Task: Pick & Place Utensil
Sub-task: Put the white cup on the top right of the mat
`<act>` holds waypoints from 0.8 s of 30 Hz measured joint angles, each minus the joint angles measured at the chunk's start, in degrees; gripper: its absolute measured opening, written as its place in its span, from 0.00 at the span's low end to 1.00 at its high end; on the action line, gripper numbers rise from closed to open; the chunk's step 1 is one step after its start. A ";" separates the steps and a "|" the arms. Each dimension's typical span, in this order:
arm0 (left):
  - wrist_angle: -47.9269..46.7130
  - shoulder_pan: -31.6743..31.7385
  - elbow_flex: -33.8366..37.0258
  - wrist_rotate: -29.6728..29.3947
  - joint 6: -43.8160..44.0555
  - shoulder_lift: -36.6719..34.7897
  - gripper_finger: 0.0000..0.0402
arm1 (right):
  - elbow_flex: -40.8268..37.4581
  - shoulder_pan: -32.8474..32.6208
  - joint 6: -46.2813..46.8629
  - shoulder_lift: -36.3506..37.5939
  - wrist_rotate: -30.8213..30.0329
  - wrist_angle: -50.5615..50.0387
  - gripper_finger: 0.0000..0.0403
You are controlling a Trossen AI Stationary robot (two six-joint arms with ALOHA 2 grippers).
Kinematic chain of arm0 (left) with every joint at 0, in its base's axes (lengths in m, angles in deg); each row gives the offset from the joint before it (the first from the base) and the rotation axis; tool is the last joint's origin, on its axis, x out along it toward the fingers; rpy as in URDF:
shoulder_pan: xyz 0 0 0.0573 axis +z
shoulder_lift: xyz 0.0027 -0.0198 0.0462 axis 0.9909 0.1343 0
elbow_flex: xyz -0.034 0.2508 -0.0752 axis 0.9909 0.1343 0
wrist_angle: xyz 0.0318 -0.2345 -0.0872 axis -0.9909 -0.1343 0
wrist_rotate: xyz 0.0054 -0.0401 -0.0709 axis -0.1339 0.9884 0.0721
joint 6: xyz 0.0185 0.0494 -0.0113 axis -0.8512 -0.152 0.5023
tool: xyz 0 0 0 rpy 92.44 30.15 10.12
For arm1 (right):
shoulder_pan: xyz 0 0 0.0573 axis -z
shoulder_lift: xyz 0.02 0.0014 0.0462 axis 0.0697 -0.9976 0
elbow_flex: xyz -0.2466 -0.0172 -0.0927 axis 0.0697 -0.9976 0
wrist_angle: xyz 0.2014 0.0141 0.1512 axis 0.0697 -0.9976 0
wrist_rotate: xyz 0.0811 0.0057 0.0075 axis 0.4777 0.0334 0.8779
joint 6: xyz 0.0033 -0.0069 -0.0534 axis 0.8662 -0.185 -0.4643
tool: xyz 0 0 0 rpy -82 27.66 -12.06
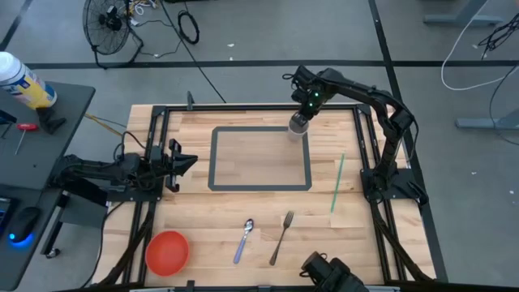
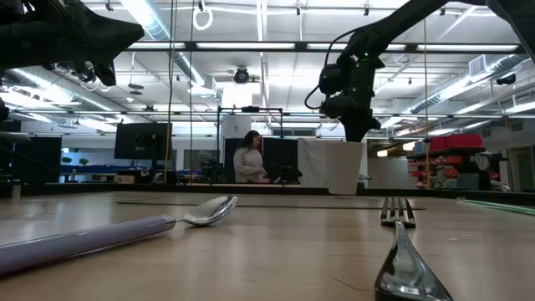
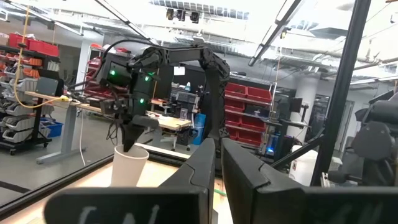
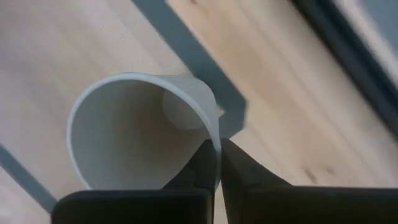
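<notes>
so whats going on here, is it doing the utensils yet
Not yet. The right hand is pinched on the rim of a white cup at the far right corner of the taped rectangle; by the low view the cup looks to be standing on the table. The left hand waits at the table's left edge, fingers together and holding nothing. The spoon, fork, red bowl and a green straw lie untouched on the table.
</notes>
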 joint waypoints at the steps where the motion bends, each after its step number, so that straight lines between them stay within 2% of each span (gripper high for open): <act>1: 0.00 0.00 0.02 0.00 0.00 0.00 0.08 | -0.77 0.09 0.25 -0.02 1.10 0.19 0.02; 16: 0.02 0.00 0.02 0.00 -0.02 0.00 0.08 | -2.58 0.81 1.32 0.64 2.00 3.11 0.03; 24: 0.02 0.02 0.02 0.00 -0.04 0.00 0.08 | -2.56 1.07 1.89 0.64 -1.86 1.69 0.04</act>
